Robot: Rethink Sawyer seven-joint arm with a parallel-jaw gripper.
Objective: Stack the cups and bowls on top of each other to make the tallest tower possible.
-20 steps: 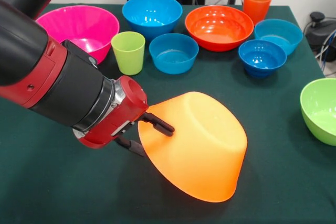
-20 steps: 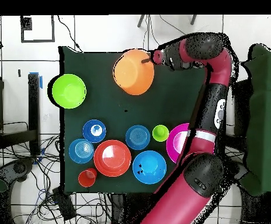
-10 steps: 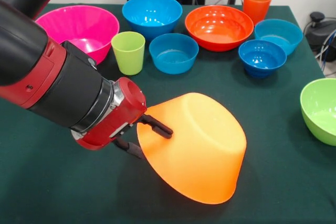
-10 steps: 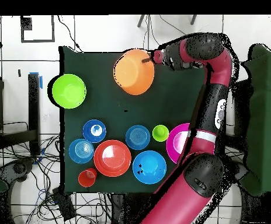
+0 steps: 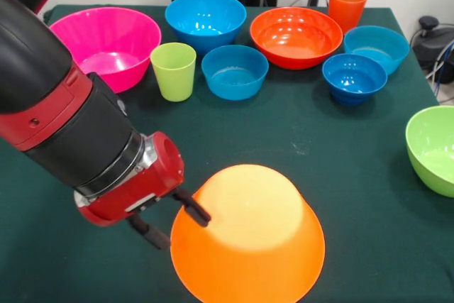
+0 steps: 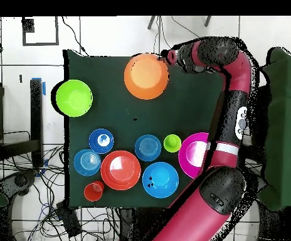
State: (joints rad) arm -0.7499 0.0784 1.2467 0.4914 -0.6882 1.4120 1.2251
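My gripper [image 5: 170, 223] [image 6: 165, 58] is open at the rim of the large light-orange bowl [image 5: 248, 235] [image 6: 146, 76], which is turned upside down near the table's front edge. The other bowls sit upright at the far side: pink [image 5: 106, 37], blue [image 5: 206, 19], red-orange [image 5: 296, 35], lime-green [image 5: 433, 148] at the right edge, and three small blue ones [image 5: 234, 71] [image 5: 354, 76] [image 5: 377, 46]. The lime green cup [image 5: 173, 70] stands by the pink bowl. The orange cup [image 5: 347, 5] stands at the far right.
The dark green table [image 5: 333, 147] runs on past the bottom of the front view. My arm [image 5: 64, 111] crosses the left side, close to the pink bowl. Cables [image 6: 22, 182] lie off the table.
The light-orange bowl has turned from tilted on its side to upside down and has moved toward the table's front edge, with my gripper open at its rim.
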